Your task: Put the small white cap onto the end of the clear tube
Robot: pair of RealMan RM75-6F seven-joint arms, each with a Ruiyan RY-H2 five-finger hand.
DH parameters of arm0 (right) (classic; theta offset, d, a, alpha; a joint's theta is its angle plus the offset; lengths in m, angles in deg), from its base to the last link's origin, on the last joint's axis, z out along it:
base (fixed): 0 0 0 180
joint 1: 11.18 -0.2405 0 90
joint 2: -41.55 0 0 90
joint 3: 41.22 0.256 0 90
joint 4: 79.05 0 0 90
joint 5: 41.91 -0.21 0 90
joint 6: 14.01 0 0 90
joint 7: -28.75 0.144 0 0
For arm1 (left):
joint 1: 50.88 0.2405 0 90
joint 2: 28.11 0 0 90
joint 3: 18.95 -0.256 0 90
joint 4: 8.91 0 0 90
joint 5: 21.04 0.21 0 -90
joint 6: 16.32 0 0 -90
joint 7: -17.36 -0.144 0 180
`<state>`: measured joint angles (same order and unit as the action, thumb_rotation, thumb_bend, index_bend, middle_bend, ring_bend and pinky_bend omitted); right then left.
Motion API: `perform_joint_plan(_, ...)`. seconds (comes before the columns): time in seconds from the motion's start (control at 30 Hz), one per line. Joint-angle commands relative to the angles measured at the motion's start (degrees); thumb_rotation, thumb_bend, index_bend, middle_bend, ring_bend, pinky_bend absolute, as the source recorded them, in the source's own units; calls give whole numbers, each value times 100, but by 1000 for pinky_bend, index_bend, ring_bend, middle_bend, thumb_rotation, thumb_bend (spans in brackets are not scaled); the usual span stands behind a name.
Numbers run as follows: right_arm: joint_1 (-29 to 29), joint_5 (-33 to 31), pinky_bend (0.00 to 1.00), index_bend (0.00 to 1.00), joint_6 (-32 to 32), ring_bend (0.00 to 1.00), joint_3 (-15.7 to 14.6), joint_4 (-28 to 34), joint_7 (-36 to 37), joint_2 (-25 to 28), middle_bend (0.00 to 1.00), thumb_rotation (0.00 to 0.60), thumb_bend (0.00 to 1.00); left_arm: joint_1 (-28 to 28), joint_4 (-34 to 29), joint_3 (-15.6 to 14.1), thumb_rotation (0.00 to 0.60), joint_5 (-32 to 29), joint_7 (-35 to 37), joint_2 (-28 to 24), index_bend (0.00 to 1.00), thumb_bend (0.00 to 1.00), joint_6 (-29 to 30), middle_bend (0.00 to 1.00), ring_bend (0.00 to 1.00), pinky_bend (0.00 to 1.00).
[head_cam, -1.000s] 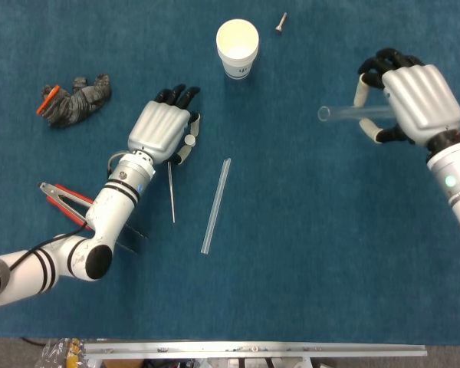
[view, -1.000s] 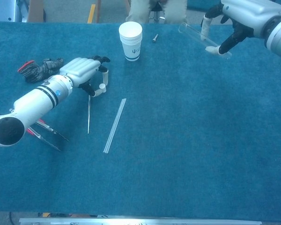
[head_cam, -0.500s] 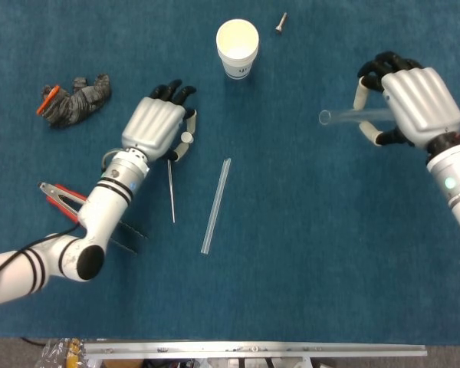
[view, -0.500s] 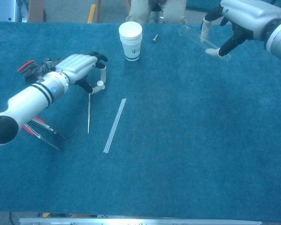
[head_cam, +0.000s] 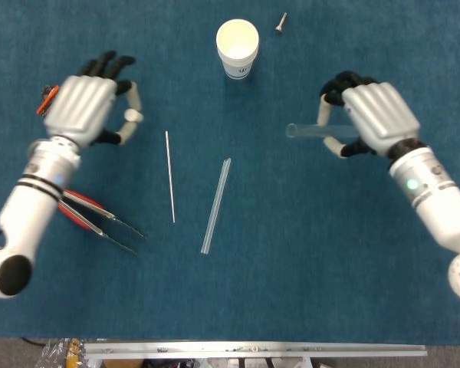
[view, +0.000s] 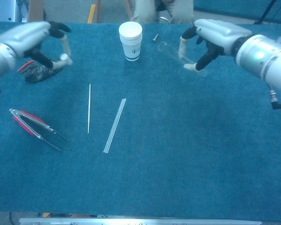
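left hand (head_cam: pixel 88 107) lifts up, pinching small white cap (head_cam: pixel 133 116) | right hand (head_cam: pixel 368 115) brings held clear tube (head_cam: pixel 310 130) closer | capping comes next

Thin rod (head_cam: pixel 169 176) left of strip (head_cam: pixel 215 206); pliers (head_cam: pixel 92 218) further left.

right hand (head_cam: pixel 372 116) hides the clear tube's (head_cam: pixel 307 130) far end.
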<state>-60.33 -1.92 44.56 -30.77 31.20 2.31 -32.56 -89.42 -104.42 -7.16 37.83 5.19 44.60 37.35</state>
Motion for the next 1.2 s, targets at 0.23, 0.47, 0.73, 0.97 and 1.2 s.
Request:
perform_joint_plan(0.23,-447,-432,234,640,-115,147,348,-244,50,-729,299,600,286,450,-1139,246,600,-256,720,-1551,500,323,76,117,0,18)
perform_joint_plan(0.47,-659,-803,250,640,-172,147,547,-428,234,-1160,299,600,286,570,-1555,300,600,-383,1096,-2227,500,323,-98,117,0,18)
perform_joint_plan(0.73,-780,-1159,272,640,-377,147,723,-521,571,-1358,299,600,286,627,-1924,331,600,-354,1315,-2676,500,323,-161,116,0,18)
perform_joint_plan(0.97,-974,-1294,272,640,-377,147,793,-645,570,-1520,299,600,286,561,-2205,346,600,-303,1305,-2886,500,323,-208,114,0,18)
perform_joint_plan(1.2,-1240,-1537,273,640,-261,148,900,-858,434,-1736,299,600,286,435,-2361,328,600,-321,1205,-2855,500,323,-221,110,0,18)
